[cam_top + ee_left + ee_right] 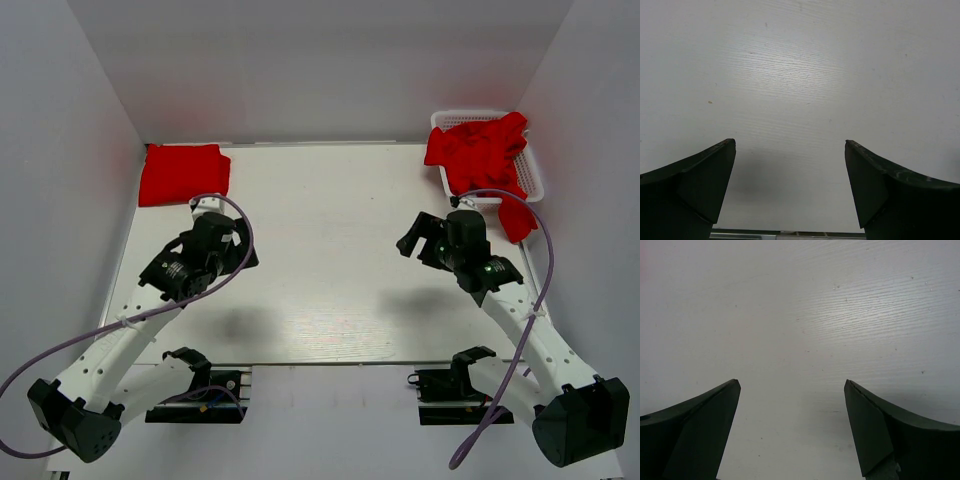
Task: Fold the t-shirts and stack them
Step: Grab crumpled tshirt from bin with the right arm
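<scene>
T-shirts (480, 152) lying in two red lots
One folded stack (184, 173) is sitting far left, one crumpled heap is overflowing the far-right basket (535, 178); left gripper (790, 145) and right gripper (792, 382) are hovering wide open, empty

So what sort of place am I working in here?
Probably a lab test cell: a white table boxed in by plain white walls, holding folded red t-shirts and a white basket of crumpled ones.

Overhead camera, high at the near edge, looks down on the whole counter (330, 260). Wrist cameras sit close above it, facing past the left gripper (790, 142) and right gripper (791, 381). All views share the counter surface.
</scene>
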Controlling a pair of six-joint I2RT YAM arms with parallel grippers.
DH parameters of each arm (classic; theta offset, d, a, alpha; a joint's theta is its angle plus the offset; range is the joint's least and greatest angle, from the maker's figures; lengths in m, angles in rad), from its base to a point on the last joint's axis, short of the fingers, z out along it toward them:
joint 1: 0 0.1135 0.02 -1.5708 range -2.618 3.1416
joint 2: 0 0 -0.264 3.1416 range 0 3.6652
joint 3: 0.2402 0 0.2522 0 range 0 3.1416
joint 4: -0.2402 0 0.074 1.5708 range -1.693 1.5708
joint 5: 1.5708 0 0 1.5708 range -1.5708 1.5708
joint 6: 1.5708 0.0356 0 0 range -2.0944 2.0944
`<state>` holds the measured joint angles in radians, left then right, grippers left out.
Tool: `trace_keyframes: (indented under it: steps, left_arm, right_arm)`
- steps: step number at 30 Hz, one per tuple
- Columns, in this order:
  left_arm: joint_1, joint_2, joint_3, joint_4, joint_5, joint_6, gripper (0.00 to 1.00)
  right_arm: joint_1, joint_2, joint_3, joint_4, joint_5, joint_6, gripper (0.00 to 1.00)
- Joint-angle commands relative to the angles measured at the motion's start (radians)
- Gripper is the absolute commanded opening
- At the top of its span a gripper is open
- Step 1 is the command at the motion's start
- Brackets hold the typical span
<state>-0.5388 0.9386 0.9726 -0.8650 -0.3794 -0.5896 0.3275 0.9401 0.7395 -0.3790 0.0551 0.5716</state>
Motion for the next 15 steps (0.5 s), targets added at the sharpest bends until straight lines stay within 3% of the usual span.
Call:
trace_keyframes:
  steps: [1,9,15]
  left_arm:
    - [-0.004,-0.02,0.02,-0.028,-0.047,-0.013,1.0]
    - [-0.004,0.023,0.057,-0.037,-0.078,-0.009,1.0]
    - [-0.004,0.074,0.077,-0.025,-0.078,0.011,1.0]
  right_arm:
    - [-0.001,-0.017,0.015,0.018,-0.029,-0.016,0.9]
    - [0.001,-0.032,-0.017,0.075,-0.082,-0.071,0.9]
    - [-0.002,0.064,0.032,0.072,-0.06,-0.127,0.9]
